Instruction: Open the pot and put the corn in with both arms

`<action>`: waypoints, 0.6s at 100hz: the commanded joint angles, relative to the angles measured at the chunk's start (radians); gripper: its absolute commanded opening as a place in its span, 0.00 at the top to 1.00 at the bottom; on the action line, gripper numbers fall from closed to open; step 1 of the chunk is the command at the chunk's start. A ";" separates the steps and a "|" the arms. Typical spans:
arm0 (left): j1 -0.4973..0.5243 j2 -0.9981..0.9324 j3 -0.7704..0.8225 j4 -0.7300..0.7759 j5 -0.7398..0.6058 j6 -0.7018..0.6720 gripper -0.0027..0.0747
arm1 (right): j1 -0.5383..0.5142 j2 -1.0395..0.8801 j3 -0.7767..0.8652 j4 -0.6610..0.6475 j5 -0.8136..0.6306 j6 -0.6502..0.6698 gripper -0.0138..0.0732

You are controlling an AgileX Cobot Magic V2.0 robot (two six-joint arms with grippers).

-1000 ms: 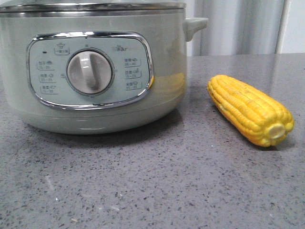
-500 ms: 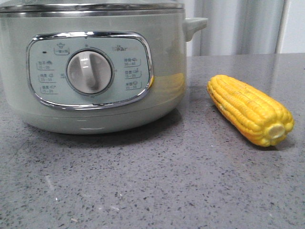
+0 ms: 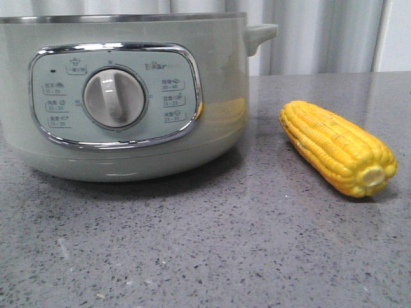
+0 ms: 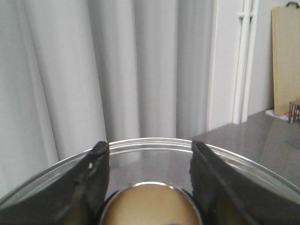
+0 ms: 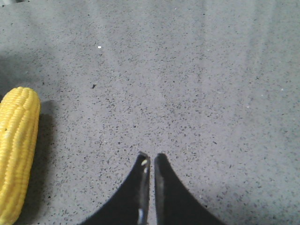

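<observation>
Grey speckled countertop [image 3: 212,256] fills my front view, with pale curtains [image 3: 321,35] behind its far edge. I see the pot [image 3: 128,102] standing toward the far left of the surface, its control panel and cream knob [image 3: 115,98] facing me, and no lid shows above its silver rim. Well apart from it, near the right edge, the corn [image 3: 337,147] lies flat on its side, stub end toward me. Neither arm appears in this view.

From the left wrist, my left gripper [image 4: 150,154] has its fingers spread around a round beige knob [image 4: 150,206] on a glass lid [image 4: 225,157], held up against the curtains. I judge it clamped on that knob, though the contact itself sits at the frame's edge. Glass with a metal band is likely heavy and breakable, so I would keep it level.

From the right wrist, my right gripper [image 5: 149,161] hovers over bare counter with its fingertips nearly touching, holding nothing. The corn lies off to one side of it. I expect a light, stiff cob, its rounded kernels prone to rolling, so I would take it across the middle.
</observation>
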 commanded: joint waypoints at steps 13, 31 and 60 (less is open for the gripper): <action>0.034 -0.179 -0.041 -0.010 -0.118 0.090 0.99 | 0.004 0.012 -0.027 0.002 -0.079 -0.005 0.92; 0.139 -0.310 -0.038 -0.010 0.025 0.092 0.99 | 0.012 0.012 -0.027 0.002 -0.079 -0.005 0.92; 0.344 -0.513 0.089 -0.010 0.132 0.132 0.99 | 0.012 0.012 -0.027 0.002 -0.079 -0.005 0.92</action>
